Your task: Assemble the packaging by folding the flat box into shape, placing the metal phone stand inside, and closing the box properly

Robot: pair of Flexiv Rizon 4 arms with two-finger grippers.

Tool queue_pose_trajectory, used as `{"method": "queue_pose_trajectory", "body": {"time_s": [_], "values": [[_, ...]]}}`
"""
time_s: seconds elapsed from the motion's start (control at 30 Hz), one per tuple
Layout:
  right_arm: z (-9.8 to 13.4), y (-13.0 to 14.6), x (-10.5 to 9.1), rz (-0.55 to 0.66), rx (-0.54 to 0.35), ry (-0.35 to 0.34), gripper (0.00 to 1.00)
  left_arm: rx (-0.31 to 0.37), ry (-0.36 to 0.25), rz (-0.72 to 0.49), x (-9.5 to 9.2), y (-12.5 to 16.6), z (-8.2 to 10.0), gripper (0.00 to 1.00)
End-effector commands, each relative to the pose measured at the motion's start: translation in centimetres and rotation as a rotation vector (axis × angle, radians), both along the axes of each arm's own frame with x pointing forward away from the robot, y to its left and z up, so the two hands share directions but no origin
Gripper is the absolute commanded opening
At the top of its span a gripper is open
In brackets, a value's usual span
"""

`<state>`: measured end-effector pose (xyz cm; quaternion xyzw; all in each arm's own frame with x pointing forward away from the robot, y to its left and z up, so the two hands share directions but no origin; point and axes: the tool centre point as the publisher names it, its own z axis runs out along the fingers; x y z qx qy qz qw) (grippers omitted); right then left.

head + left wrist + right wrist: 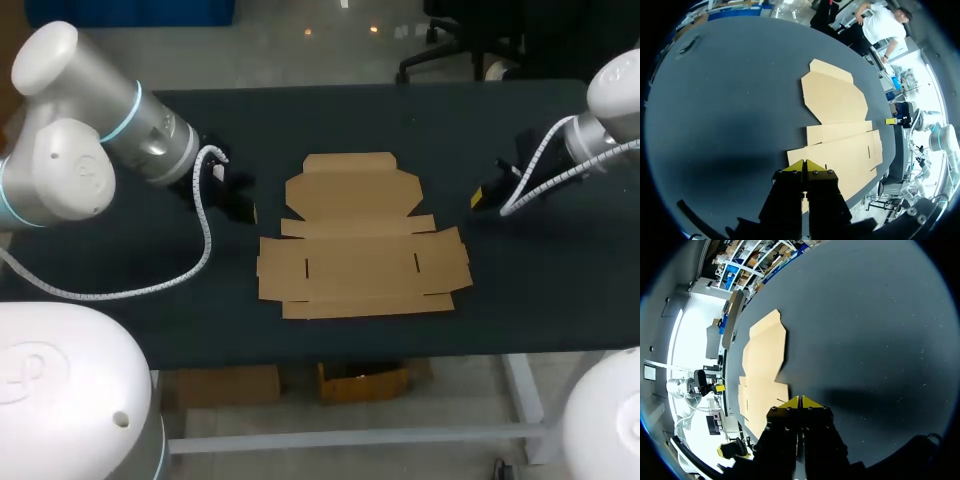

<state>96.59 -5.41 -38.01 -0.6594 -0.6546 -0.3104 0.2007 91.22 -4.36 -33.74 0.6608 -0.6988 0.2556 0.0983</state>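
Left arm (120, 130) enters the head view from 9 o'clock, with the left cable (205, 240), white and coiled, hanging off its wrist. Left pincer (248, 210) is above the bench (560, 290) at 9 o'clock of the flat box (360, 250), just beside its left-hand flaps. A strip of dark bench shows between pincer and cardboard. Left wrist view: yellow fingertips (799, 166) pressed together with nothing between them; the nearest edge of the flat box (840, 125) lies just ahead of the tips

Flat box: brown cardboard, fully unfolded, lying flat at mid-bench, somewhat nearer the front edge. Lid panel with its tuck tab points to 12 o'clock. The wide main panel, cut with short slits, lies toward 6 o'clock. Small flaps stick out at 3 and 9 o'clock. No panel is raised

Right pincer (478, 197) is at about 2 o'clock of the box, near its right-hand flaps but apart from them. Right wrist view: yellow fingertips (792, 402) together and gripping nothing; the flat box (762, 370) lies ahead of and beside the pincer. Right arm (610, 100) comes in from 3 o'clock, with the right cable (545, 180) looping from its wrist
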Motion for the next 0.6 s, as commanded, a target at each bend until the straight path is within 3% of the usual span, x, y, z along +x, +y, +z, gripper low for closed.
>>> {"method": "queue_pose_trajectory", "body": {"time_s": [0.03, 0.23, 0.6], "values": [[0.1, 0.1, 0.2, 0.011, 0.003, -0.001, 0.00, 0.004, 0.001, 0.000, 0.0, -0.1, 0.0, 0.00], [-0.2, 1.9, 2.0, 0.105, 0.013, -0.039, 0.00, -0.023, -0.018, -0.007, 0.6, -0.5, -0.4, 0.00], [-1.4, 2.8, 2.8, 0.156, 0.028, -0.036, 0.00, -0.056, -0.027, -0.032, 1.4, -1.1, -1.5, 0.00]]}}
